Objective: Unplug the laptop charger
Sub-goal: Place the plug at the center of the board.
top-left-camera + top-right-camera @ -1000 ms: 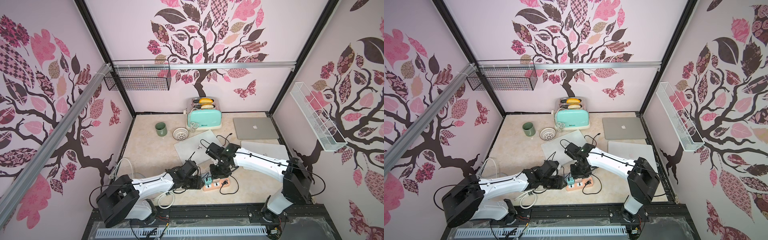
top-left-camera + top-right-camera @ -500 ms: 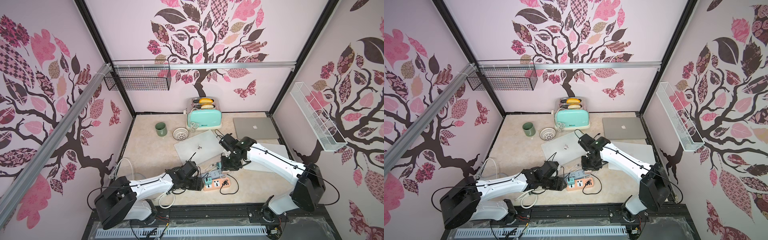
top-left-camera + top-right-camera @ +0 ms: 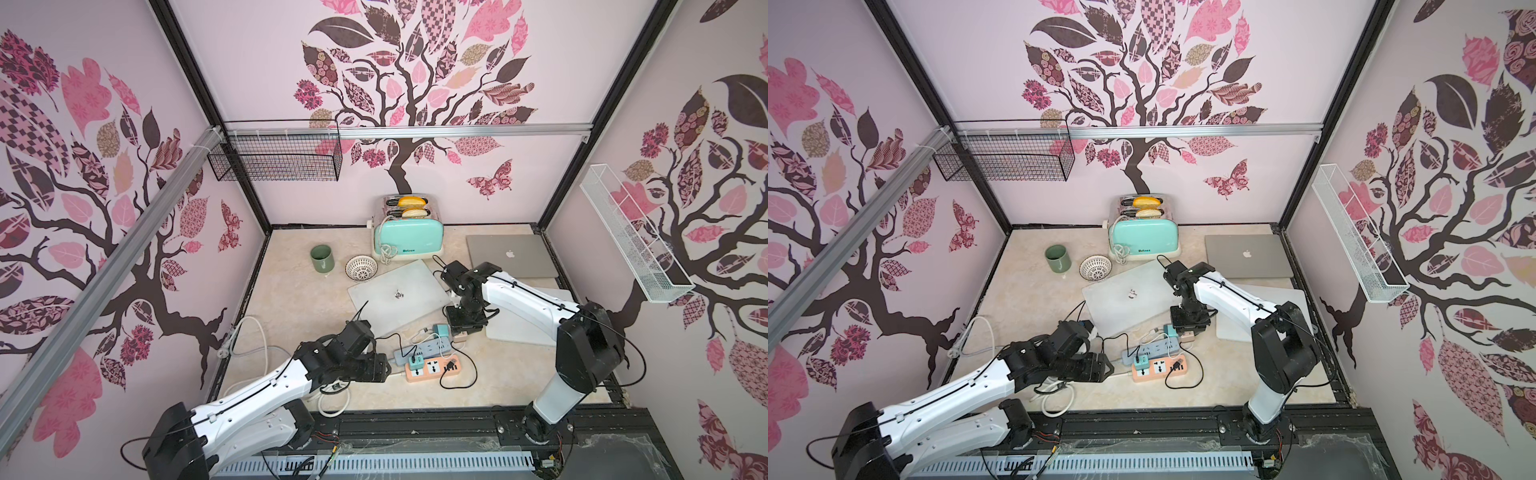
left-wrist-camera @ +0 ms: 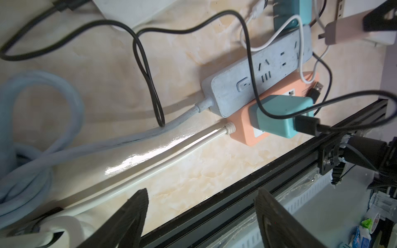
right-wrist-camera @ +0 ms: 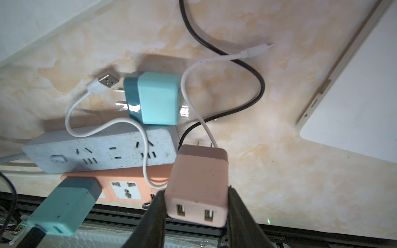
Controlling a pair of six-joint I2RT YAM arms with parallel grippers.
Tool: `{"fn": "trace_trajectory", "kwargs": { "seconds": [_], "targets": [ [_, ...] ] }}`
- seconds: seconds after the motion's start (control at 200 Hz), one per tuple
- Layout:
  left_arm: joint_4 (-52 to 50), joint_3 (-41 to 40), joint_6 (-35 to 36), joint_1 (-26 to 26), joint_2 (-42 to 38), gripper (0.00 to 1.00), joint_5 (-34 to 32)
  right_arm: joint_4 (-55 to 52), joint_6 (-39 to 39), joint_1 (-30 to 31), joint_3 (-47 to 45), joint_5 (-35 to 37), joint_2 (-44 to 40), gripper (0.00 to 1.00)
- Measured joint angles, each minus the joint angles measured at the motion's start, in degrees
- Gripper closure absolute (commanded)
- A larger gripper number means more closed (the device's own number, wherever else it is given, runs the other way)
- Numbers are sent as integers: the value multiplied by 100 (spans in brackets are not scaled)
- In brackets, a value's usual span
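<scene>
Pink charger clamped in right hand, unplugged

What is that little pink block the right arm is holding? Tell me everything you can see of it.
The pink charger is a small matte plastic block with rounded edges. It has two USB ports, both empty, on one end and two bare metal prongs on the other, out of any socket. The right gripper pinches its sides between dark fingers, beside the end of the grey power strip.

Cameras: high stereo pair, two wrist close-ups.
Pair looks down on whole tabletop; wrist views share grey power strip.
</scene>
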Motion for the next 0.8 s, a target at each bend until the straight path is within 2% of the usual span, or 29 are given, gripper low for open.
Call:
{"fn": "trace_trajectory", "kwargs": {
  "seconds": [0.135, 0.36, 0.585, 0.63, 0.65, 0.66, 0.67, 0.8],
  "targets": [
    [-96, 2, -55, 236, -144, 13, 94, -2, -42, -96, 7, -11, 275, 72],
    [-109, 170, -74, 623, -11, 14, 407, -160, -103, -260, 345, 98, 699, 49],
    [-74, 520, 341, 2074, 22, 15, 1047, -702, -109, -302, 1471, 306, 807, 27],
    [-101, 616, 455, 2225, 129, 16, 1073, -772, -96, -302, 1751, 326, 807, 17],
    [-111, 662, 503, 2262, 205, 16, 1095, -787, -90, -302, 1851, 323, 807, 10],
    [-111, 688, 525, 2275, 245, 16, 1115, -800, -111, -302, 1902, 328, 807, 3],
    [-111, 719, 551, 2288, 291, 16, 1128, -804, -74, -302, 1952, 328, 807, 1],
    [-72, 1003, 809, 2544, 962, 18, 1163, -809, -127, -297, 2332, 153, 807, 0]
  ]
}}
